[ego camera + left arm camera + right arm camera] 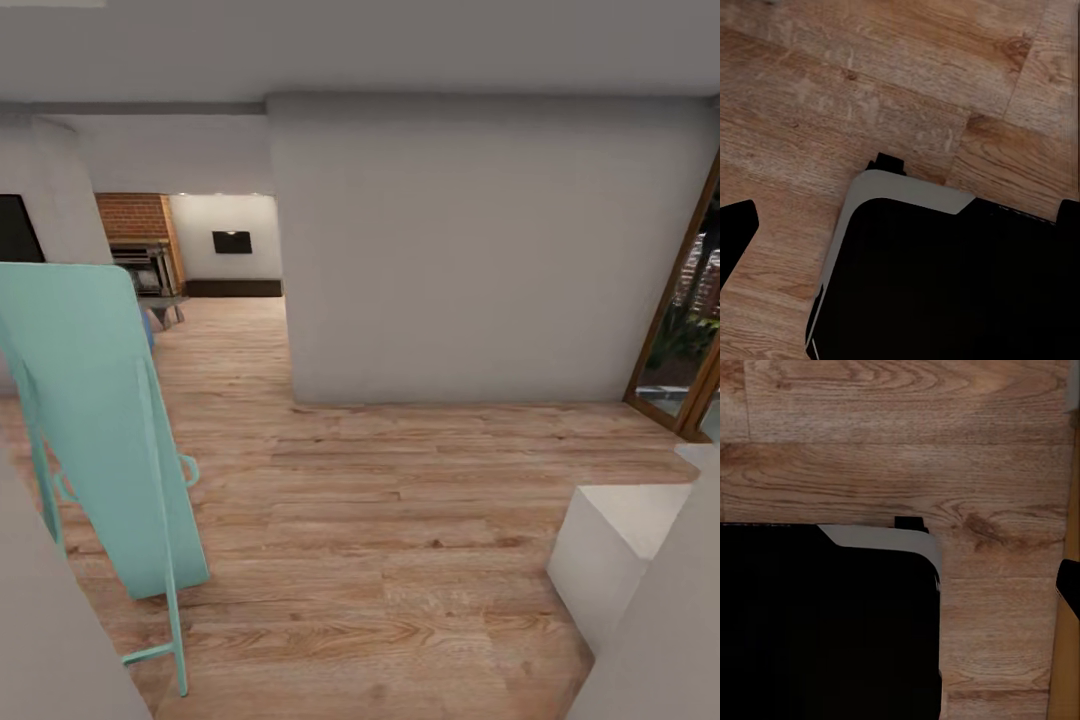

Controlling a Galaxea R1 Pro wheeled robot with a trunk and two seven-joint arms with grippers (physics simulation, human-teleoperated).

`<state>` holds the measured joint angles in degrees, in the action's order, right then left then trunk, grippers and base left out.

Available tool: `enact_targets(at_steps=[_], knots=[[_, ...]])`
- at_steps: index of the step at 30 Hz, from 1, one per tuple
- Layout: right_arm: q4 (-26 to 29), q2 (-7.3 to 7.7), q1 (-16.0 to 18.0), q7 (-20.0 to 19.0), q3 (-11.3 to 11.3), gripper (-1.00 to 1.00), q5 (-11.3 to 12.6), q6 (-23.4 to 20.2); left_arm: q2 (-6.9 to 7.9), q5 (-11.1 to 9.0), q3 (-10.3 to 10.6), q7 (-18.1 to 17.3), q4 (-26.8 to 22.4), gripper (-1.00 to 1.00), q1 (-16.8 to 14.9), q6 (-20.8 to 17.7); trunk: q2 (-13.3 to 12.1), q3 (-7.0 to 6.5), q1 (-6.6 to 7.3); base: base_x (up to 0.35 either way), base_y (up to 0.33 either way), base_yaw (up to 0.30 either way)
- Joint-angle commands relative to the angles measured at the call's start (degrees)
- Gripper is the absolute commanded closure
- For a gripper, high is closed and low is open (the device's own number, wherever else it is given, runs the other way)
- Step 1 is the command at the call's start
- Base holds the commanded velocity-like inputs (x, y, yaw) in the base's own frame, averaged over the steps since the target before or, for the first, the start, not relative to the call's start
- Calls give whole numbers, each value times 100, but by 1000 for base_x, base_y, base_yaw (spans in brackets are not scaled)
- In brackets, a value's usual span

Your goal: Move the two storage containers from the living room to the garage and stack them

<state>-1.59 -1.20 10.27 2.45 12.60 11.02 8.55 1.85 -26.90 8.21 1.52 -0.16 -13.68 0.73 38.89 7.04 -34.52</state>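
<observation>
The two storage containers and the garage are out of view. I stand on a light wood-plank floor (400,520) in a passage. In the left wrist view the left gripper (907,214) hangs over the robot's black, grey-rimmed base (907,191). Its dark fingertips (736,232) sit far apart at the picture's edges with nothing between them. In the right wrist view one dark fingertip (1069,585) of the right gripper shows at the edge over bare planks, beside the same base (881,538). Nothing is held there.
A turquoise folding board (100,420) on thin legs leans close at the left. A grey wall block (480,250) stands ahead, with an opening on its left to a room with a brick wall and fireplace (140,262). A white block (610,550) and a wood-framed glass door (690,330) are at the right.
</observation>
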Motion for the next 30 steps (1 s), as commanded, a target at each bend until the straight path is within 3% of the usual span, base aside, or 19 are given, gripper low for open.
enact_targets(at_steps=[1, 30], knots=[[-17, -3, 9, 10, 51, -100, 52, 32, 0, -43, 49, 15, -1, -100, -3, 7, 7, 8, -5, 318, -9, 0], [-17, 11, 10, 26, 99, -100, 32, -19, -1, -43, 49, 15, -1, -100, -3, 4, 7, 8, -5, 318, 0, 0]])
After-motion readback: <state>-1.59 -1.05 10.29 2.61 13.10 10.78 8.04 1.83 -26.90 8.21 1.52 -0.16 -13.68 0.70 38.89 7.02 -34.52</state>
